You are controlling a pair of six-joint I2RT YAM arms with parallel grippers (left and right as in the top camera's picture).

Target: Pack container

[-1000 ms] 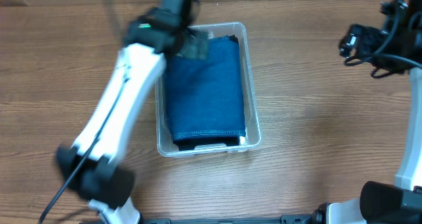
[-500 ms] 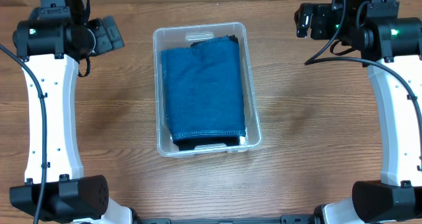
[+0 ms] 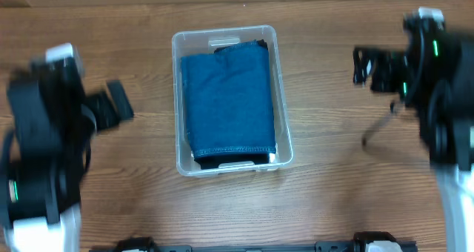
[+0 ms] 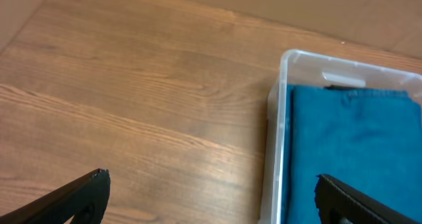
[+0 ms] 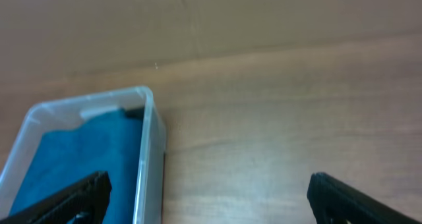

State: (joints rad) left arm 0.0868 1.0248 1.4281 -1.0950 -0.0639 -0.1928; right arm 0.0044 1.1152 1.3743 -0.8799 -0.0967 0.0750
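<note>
Overhead view of a wood-grain table [image 3: 333, 193] w/ a clear plastic container [image 3: 222, 38] at ctr, long side running front to back. It holds a folded blue denim cloth [image 3: 228, 96] that fills most of the bin, stitched hem toward the near end. A dark item [image 3: 229, 161] shows under the cloth at that near end; can't tell what it is.

Both arms are blurred in the overhead view. The left gripper [image 3: 112, 104] sits left of the container, well apart from it, above bare table. The right gripper [image 3: 363, 65] sits right of the container, also well apart.

Left wrist view: the two black fingertips [image 4: 92, 188] show at the bottom corners, spread wide w/ nothing btwn them, so the left gripper is released and empty. The container's far left corner and the cloth lie to the right in this view.

Right wrist view: fingertips [image 5: 326, 188] likewise spread wide at the bottom corners, nothing held, so the right gripper is released too. The container's far right corner lies at lower left in this view, cloth inside.
</note>
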